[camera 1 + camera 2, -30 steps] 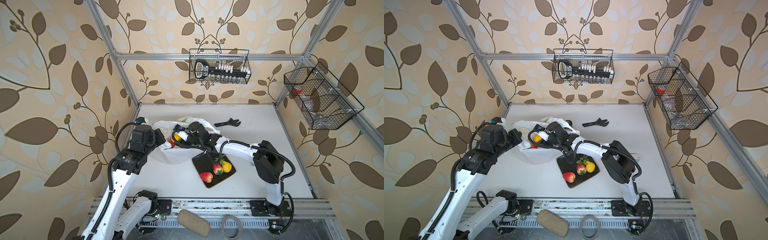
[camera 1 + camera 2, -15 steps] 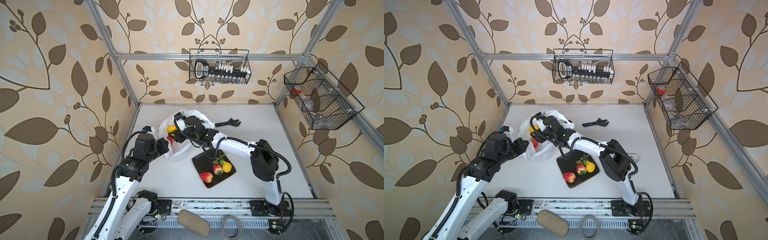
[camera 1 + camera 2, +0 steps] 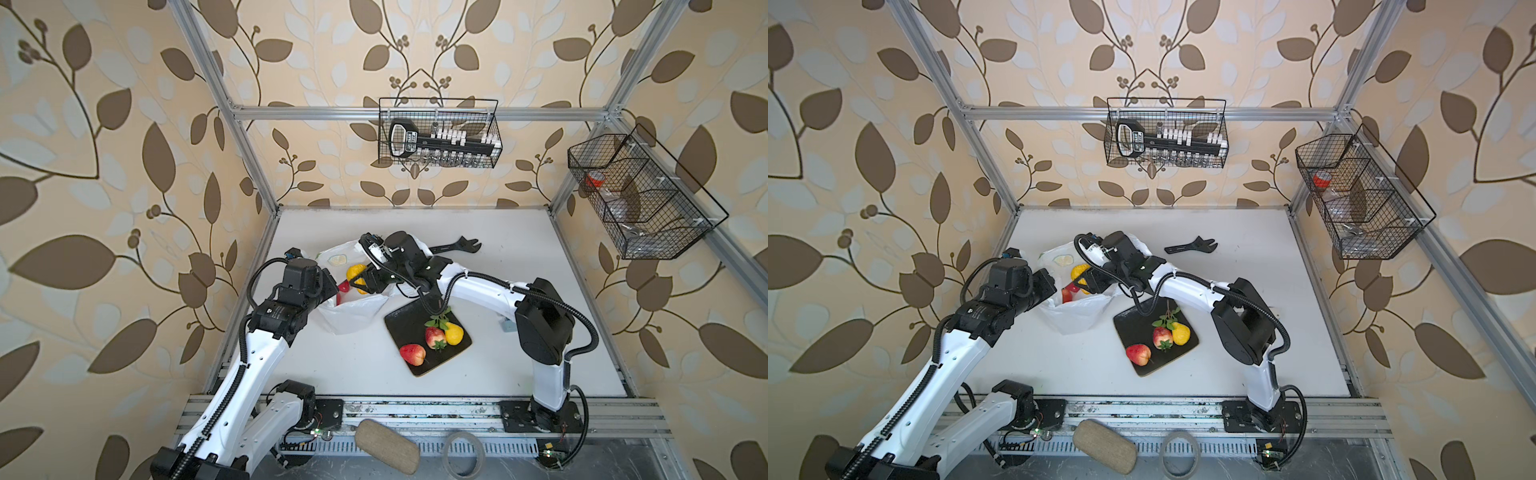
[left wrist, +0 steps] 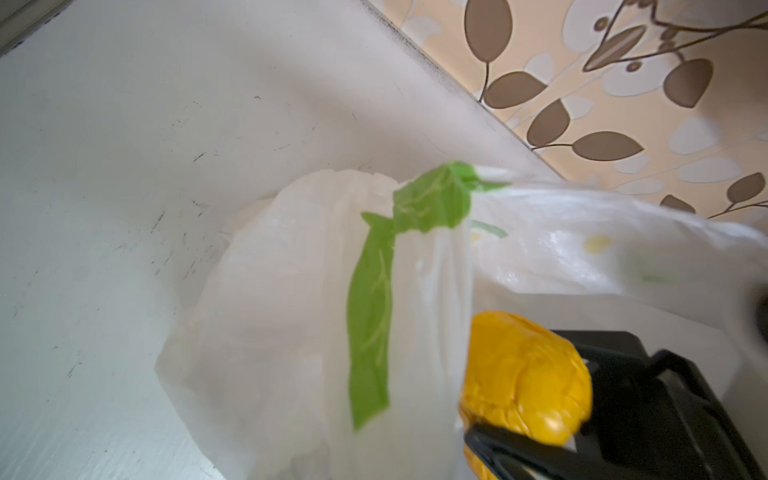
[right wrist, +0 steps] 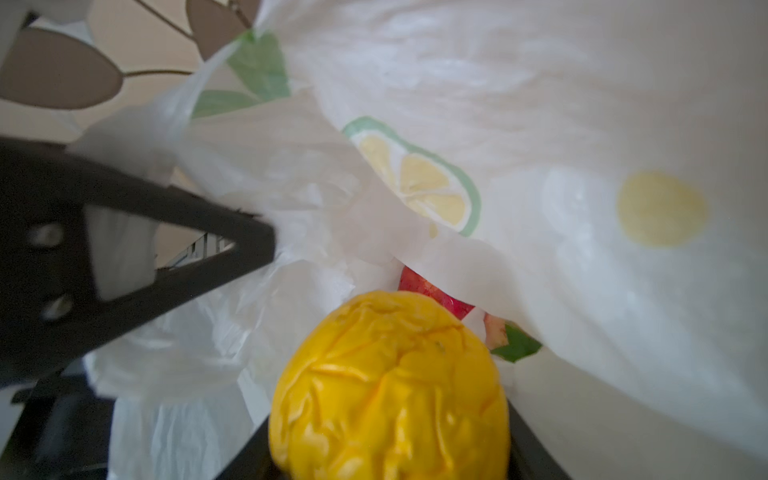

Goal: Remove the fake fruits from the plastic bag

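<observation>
The white plastic bag (image 3: pixel 349 318) (image 3: pixel 1077 318) lies crumpled left of the black tray (image 3: pixel 405 328). My left gripper (image 3: pixel 334 286) is shut on the bag's rim, with one of its black fingers (image 5: pixel 166 249) pinching the plastic. My right gripper (image 3: pixel 360 279) (image 5: pixel 388 415) is shut on a dented yellow lemon (image 3: pixel 356 272) (image 4: pixel 523 374) (image 5: pixel 390 386) inside the bag's mouth. A red fruit (image 3: pixel 343 286) (image 5: pixel 432 291) shows inside the bag. On the tray lie a red apple-like fruit (image 3: pixel 412 354), a strawberry (image 3: pixel 435 336) and a yellow pear (image 3: pixel 454 332).
A black wrench (image 3: pixel 455 246) lies on the white table behind the right arm. Wire baskets hang on the back wall (image 3: pixel 438 139) and the right wall (image 3: pixel 636 199). The left wall stands close beside the bag.
My left gripper has bunched the bag and lowered its rim. The right gripper, still holding the lemon, moved toward the back and has come back a little toward the tray.
</observation>
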